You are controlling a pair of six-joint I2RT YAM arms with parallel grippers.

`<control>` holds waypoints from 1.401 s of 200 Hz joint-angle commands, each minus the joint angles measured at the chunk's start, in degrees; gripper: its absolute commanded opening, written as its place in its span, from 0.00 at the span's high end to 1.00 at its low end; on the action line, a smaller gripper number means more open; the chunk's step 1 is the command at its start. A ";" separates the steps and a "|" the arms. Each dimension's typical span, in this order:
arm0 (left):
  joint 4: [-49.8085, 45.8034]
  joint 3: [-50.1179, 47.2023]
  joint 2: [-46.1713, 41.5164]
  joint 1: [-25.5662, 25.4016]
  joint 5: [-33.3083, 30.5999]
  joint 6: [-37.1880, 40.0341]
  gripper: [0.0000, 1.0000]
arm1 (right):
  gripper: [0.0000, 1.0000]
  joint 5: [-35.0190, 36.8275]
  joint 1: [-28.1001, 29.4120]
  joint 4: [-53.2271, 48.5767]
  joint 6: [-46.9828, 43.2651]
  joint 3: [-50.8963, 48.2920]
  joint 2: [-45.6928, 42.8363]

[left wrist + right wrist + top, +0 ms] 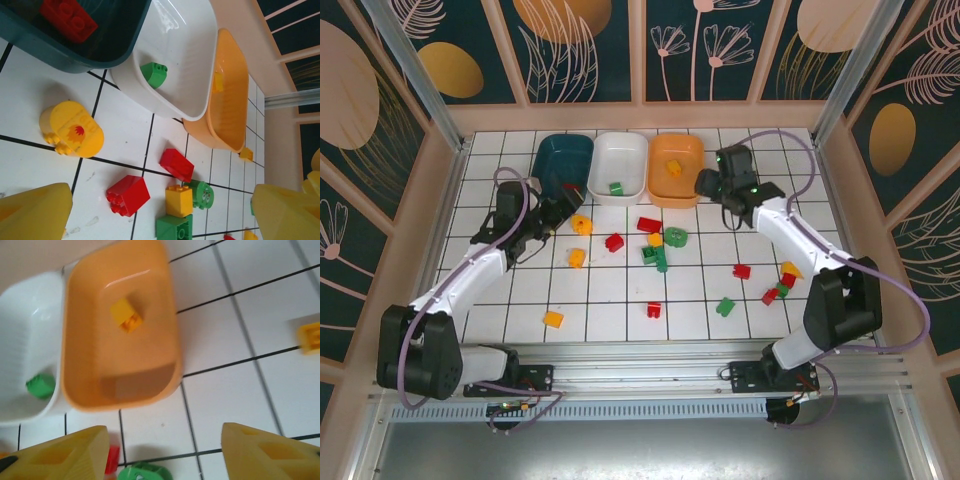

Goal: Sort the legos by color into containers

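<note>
Yellow fingers point(35, 212) stand apart on your left pincer point(162, 197) and right pincer point(165, 430), both empty. Your left wrist sees a red brick point(68, 19) in the teal tub point(45, 47).

Bright, even overhead light throws soft, short shadows on the counter point(610, 292). Glare streaks the white tub point(175, 50). The right wrist view is blurred.

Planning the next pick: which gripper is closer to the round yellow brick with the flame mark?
Left. The left gripper is just left of the round yellow brick; the right gripper hangs across the table by the orange tub.
</note>
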 commanded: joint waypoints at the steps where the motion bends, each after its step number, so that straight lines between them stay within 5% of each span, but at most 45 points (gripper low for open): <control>1: -6.34 4.54 1.34 0.17 0.70 -3.74 0.06 | 0.32 1.84 -5.51 -10.77 6.04 4.55 1.46; 25: -4.42 6.62 3.24 0.03 3.19 -6.41 0.07 | 0.31 -8.89 -12.70 -12.45 2.39 7.83 7.44; 52: 7.92 2.70 2.87 -2.00 3.57 -6.55 0.09 | 0.27 -0.82 -14.99 -11.49 -2.02 8.50 12.00; 97: 13.86 1.79 3.61 -9.29 0.46 -1.26 0.09 | 0.22 1.02 -20.22 -3.28 -3.21 4.40 19.24; 142: 15.18 -3.13 -0.85 -10.37 0.66 -8.46 0.09 | 0.16 -1.76 -20.24 1.20 -7.87 7.22 28.43; 194: 7.58 -5.28 -11.14 -10.42 -3.58 -7.42 0.06 | 0.12 0.44 -19.71 0.18 -12.56 14.01 34.58; 229: 6.83 -6.31 -12.67 -10.43 -4.27 -6.60 0.05 | 0.26 0.15 -20.13 -3.47 -14.92 20.90 39.14; 265: 7.36 -5.94 -10.74 -10.42 -2.93 -4.82 0.05 | 0.52 -1.78 -20.23 -2.53 -15.36 20.15 38.54; 280: 7.25 -5.68 -9.91 -10.43 -2.37 -4.14 0.04 | 0.54 -1.49 -20.03 -1.75 -14.15 18.53 37.02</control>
